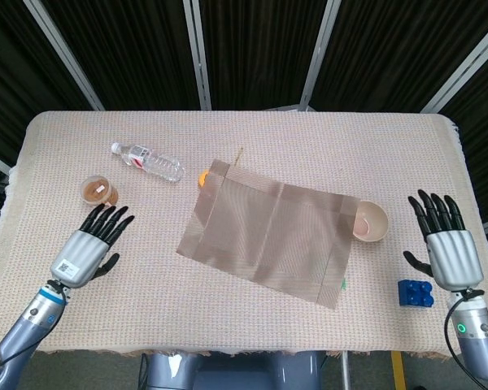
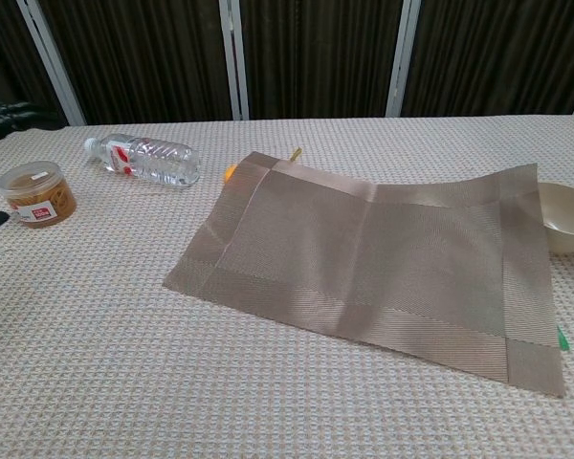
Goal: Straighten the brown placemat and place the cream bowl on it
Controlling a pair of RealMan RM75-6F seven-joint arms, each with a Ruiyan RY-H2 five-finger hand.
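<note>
brown placemat point(image 1: 268, 242) lying askew mid-table, thin and limp, best dragged by a corner. cream bowl point(image 1: 369, 222) touching its right edge; probably light, rigid, graspable at rim. left hand point(image 1: 88, 250) and right hand point(image 1: 449, 249) spread, empty.

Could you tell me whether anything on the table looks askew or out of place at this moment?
Yes. The placemat lies rotated, its edges at a slant to the table's. Its far right corner rides up on the bowl, so it bows there, and the bowl sits beside it, not on it. The bottle lies on its side.
</note>
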